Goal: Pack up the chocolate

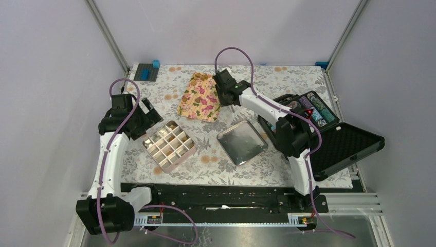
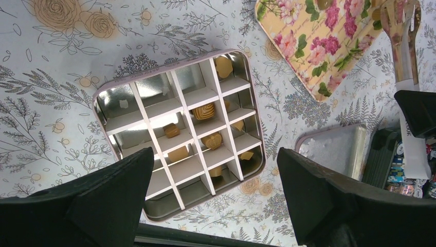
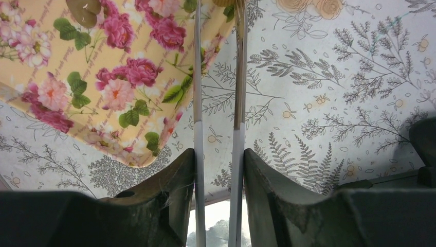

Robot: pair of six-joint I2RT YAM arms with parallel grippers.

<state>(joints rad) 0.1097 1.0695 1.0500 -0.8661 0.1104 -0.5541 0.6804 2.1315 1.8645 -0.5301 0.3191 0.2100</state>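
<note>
Several golden-brown chocolate lumps [image 2: 204, 110] lie in cells of the divided tin [image 1: 169, 145], whose rim [image 2: 103, 92] shows in the left wrist view. An olive chocolate lump [image 3: 85, 10] lies on the floral tray [image 1: 200, 96]. My right gripper [image 3: 218, 154] is shut on a pair of thin tongs [image 3: 198, 77]. It hovers at the tray's right edge [image 3: 103, 77], and the tong tips run out of the top of the right wrist view. My left gripper [image 2: 215, 154] hangs wide open at the tin's back left side, with nothing between its fingers.
A silver tin lid [image 1: 241, 142] lies right of the tin. At the right stands an open black case [image 1: 349, 144] of striped chips [image 1: 314, 109]. A blue block [image 1: 155, 64] and a grey plate [image 1: 144, 72] sit at the back left corner.
</note>
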